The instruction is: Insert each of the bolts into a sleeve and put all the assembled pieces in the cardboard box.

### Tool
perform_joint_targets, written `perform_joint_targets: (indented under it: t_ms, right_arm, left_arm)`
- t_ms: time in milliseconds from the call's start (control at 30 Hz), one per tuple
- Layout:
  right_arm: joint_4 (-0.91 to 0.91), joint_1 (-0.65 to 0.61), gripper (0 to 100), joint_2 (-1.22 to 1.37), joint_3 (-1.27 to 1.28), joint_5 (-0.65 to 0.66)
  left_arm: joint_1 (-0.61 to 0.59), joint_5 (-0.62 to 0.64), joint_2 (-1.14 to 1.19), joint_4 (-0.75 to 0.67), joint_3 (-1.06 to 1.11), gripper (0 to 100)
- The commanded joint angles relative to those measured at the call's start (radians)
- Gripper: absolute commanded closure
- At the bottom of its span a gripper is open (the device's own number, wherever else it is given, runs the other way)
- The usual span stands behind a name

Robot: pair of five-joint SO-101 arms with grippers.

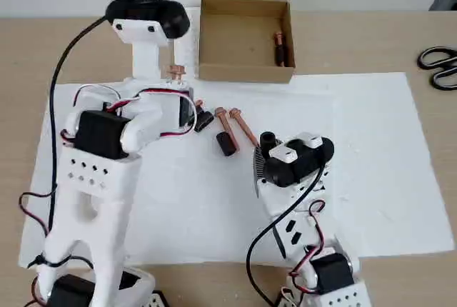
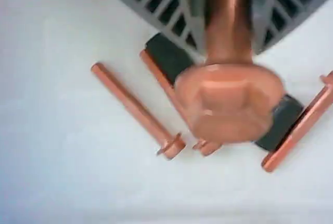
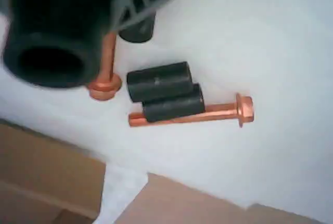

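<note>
L claw (image 2: 229, 47) pinches a copper bolt (image 2: 229, 101) by its smooth round shank, w/ grey ribbed fingers (image 2: 156, 10) either side. The wide flanged hex head sticks out past the tips. Beneath the claw, on matte white paper (image 2: 62, 182), lies a slim loose bolt (image 2: 135, 109), near a matte black loose sleeve (image 2: 166, 57). A 2nd sleeve (image 2: 281, 122) is partly blocked by the held head, w/ a side bolt (image 2: 302, 130) touching it. R claw (image 1: 265, 150) is clamped on a held sleeve (image 3: 47, 60), a thick-walled black tube w/ its hollow bore facing the wrist cam. Beneath that claw, paired sleeves (image 3: 158, 81) lie touching side by side, one resting against a long bolt (image 3: 223, 112). A half-hidden bolt (image 3: 106, 78) sits behind the held tube. The cardboard box (image 1: 246, 71), brown, square and open-topped, sits beyond L claw, well apart from R claw. It holds one assembled piece (image 1: 280, 48) by its right-hand wall. Black-handled scissors (image 1: 439, 64) lie on the wood-tone table (image 1: 28, 57), far off.
</note>
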Motion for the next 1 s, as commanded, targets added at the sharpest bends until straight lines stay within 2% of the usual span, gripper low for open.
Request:
perform_joint_targets:
  t_ms: [0,233,367,533,800,967]
  right_arm:
    - [-0.094,-0.004,99.5,-0.016,0.034,-0.017]
    - [-0.110,-0.004,99.5,-0.016,0.084,-0.063]
    - [-0.107,-0.025,99.5,-0.016,0.095,-0.087]
    - [-0.105,-0.120,99.5,-0.016,0.095,-0.086]
    - [-0.105,-0.176,99.5,-0.016,0.092,-0.086]
    - [-0.105,-0.176,99.5,-0.016,0.095,-0.086]
  left_arm:
    - [0.035,0.023,-0.046,-0.087,-0.008,99]
    - [0.152,0.021,-0.204,-0.193,-0.007,99]
    - [0.230,0.029,-0.319,-0.193,0.004,99]
    - [0.256,0.068,-0.425,-0.206,0.173,99]
    - [0.253,0.066,-0.600,-0.566,0.599,99]
    - [0.253,0.069,-0.634,-0.710,0.766,99]
